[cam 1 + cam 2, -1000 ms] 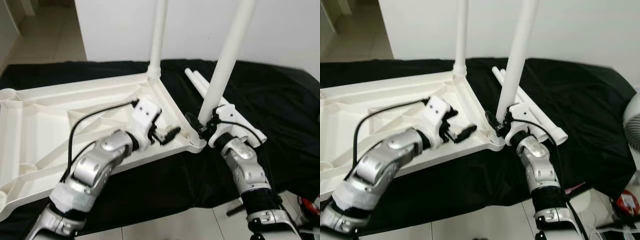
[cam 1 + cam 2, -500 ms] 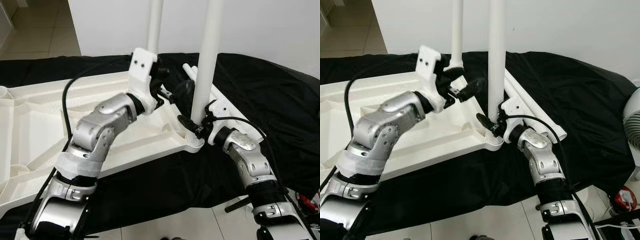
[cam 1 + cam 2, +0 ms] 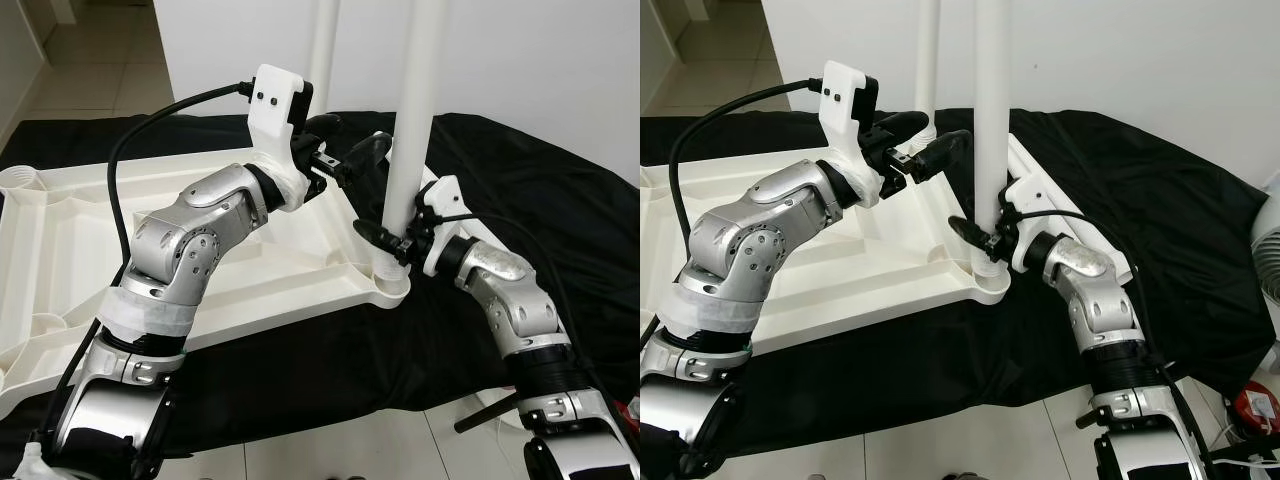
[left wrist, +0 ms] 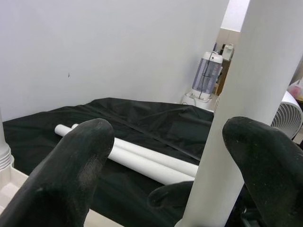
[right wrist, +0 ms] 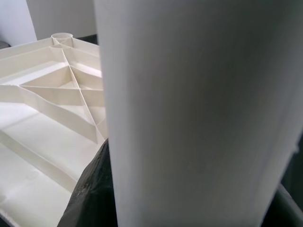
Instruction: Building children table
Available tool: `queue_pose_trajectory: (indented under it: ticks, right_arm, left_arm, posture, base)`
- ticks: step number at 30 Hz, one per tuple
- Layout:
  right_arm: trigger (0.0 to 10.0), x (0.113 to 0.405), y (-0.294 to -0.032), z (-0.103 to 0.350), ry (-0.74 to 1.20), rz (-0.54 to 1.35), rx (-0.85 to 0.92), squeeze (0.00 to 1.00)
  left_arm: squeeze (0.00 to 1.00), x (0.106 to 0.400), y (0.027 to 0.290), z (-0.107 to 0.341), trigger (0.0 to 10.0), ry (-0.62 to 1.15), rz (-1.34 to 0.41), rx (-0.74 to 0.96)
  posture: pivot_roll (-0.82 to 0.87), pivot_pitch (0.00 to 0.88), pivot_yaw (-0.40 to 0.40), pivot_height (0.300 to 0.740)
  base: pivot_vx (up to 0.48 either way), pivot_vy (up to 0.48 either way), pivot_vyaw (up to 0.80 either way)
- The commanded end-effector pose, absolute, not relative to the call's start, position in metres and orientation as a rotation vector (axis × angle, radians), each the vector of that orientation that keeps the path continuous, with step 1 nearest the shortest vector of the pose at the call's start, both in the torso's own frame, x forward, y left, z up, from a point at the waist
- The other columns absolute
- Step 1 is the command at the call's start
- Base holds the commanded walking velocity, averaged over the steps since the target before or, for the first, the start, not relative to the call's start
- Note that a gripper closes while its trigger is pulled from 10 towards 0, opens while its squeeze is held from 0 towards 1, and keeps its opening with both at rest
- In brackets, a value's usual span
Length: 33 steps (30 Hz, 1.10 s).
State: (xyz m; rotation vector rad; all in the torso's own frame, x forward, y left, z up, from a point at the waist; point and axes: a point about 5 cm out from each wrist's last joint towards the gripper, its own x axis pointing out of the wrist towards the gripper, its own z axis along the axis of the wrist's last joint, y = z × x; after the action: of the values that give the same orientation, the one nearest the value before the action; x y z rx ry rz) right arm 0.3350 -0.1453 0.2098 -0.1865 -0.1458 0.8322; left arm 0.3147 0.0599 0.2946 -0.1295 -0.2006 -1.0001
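Table leg (image 3: 415,120) pinched low by right gripper (image 3: 397,240), seating in tabletop (image 3: 90,240) corner socket; left gripper (image 3: 350,162), spread, alongside — next: grasp, press down.

A plain home room: pale tiled floor (image 3: 90,70), bare white wall (image 3: 1160,70), a black cloth (image 3: 560,200) spread over the low work surface, and a white fan (image 4: 291,116) and small heater (image 4: 207,75) by the wall.

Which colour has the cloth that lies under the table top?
The cloth is black, clearest in the right eye view.
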Motion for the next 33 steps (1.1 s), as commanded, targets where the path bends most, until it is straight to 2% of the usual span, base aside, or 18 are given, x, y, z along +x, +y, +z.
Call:
queue_pose_trajectory:
  ticks: [1,17,33]
  right_arm:
    - [10.0,0.336,-0.15,0.216,-0.167,0.822,-0.18,0.0]
    - [10.0,0.341,-0.15,0.21,-0.138,0.802,-0.15,0.0]
    - [10.0,0.345,-0.132,0.203,-0.109,0.857,-0.207,0.0]
  left_arm:
    - [0.0,0.299,0.05,0.299,10.0,-0.228,-1.323,-0.089]
    - [0.0,0.285,0.052,0.301,10.0,-0.259,-1.461,-0.053]
    - [0.0,0.284,0.028,0.322,10.0,-0.3,-1.511,-0.079]
  posture:
    - [0.06,0.026,-0.057,0.74]
    - [0.06,0.004,-0.058,0.74]
    - [0.06,0.0,-0.052,0.74]
  base:
    - [0.0,0.0,0.0]
    - [0.0,0.0,0.0]
    - [0.0,0.0,0.0]
